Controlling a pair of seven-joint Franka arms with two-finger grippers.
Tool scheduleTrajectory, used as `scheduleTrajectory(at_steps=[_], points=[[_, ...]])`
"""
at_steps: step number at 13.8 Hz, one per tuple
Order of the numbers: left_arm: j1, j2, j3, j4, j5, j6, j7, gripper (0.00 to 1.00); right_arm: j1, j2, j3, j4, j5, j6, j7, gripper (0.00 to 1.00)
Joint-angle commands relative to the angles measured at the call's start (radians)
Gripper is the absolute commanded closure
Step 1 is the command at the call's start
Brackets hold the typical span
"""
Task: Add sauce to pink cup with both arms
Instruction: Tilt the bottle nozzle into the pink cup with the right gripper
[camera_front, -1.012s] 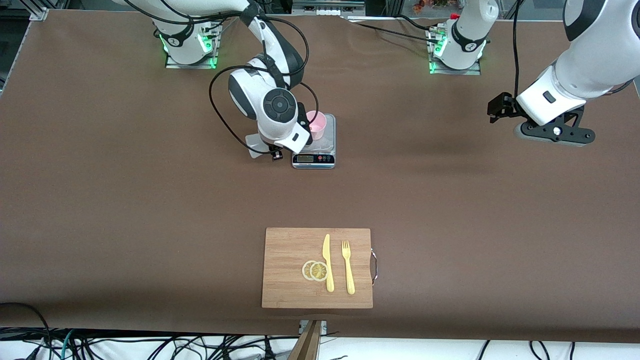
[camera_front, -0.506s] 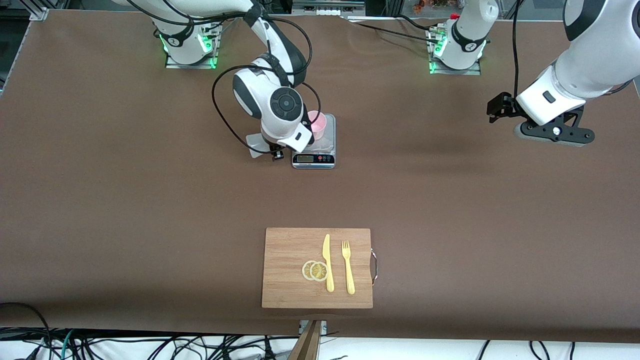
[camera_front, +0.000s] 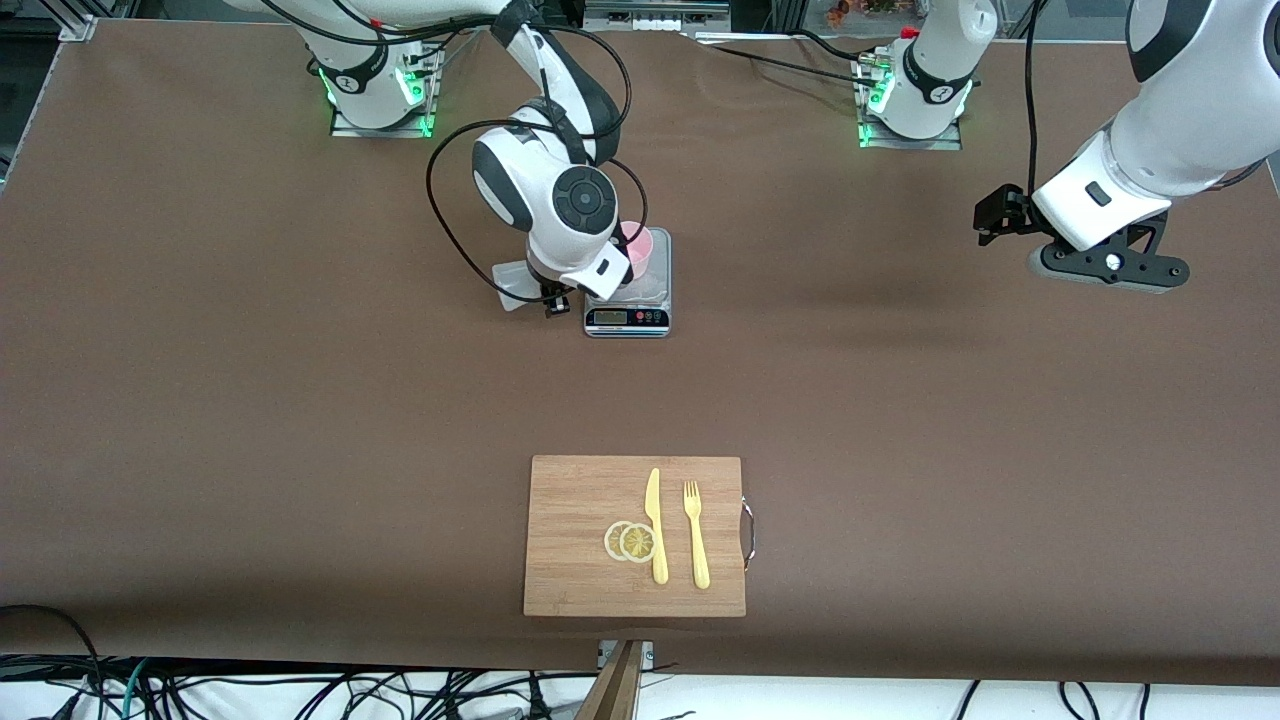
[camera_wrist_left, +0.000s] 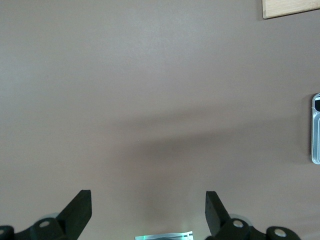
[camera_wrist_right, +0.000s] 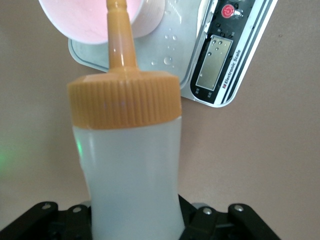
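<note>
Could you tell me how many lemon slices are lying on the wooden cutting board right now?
2. Both lemon slices overlap on the cutting board, beside the yellow knife: one toward the right arm's end, the other partly over it. Nothing seems hidden.

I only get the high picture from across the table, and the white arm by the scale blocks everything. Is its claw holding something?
Observer: Yes. The right claw is shut on the sauce bottle, whitish with an orange cap.
Operator: Where does the bottle point?
Observer: Its nozzle lines up with the mouth of the pink cup.
Operator: Is the scale clean?
Observer: No, clear droplets sit on the scale plate beside the cup.
Operator: And the other arm's claw?
Observer: The left claw is open and empty over the table; that arm waits.
</note>
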Motion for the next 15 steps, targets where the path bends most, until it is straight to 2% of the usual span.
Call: scheduleTrajectory(at_steps=[1,15], points=[[-0.002,0.008,0.002,0.029,-0.02,-0.024,0.011,0.0,0.017,0.005,-0.008,0.024,-0.027,-0.03,0.018,1.0],[-0.002,0.008,0.002,0.029,-0.028,-0.024,0.011,0.0,0.056,0.005,-0.011,0.041,-0.059,-0.115,0.071,1.0]])
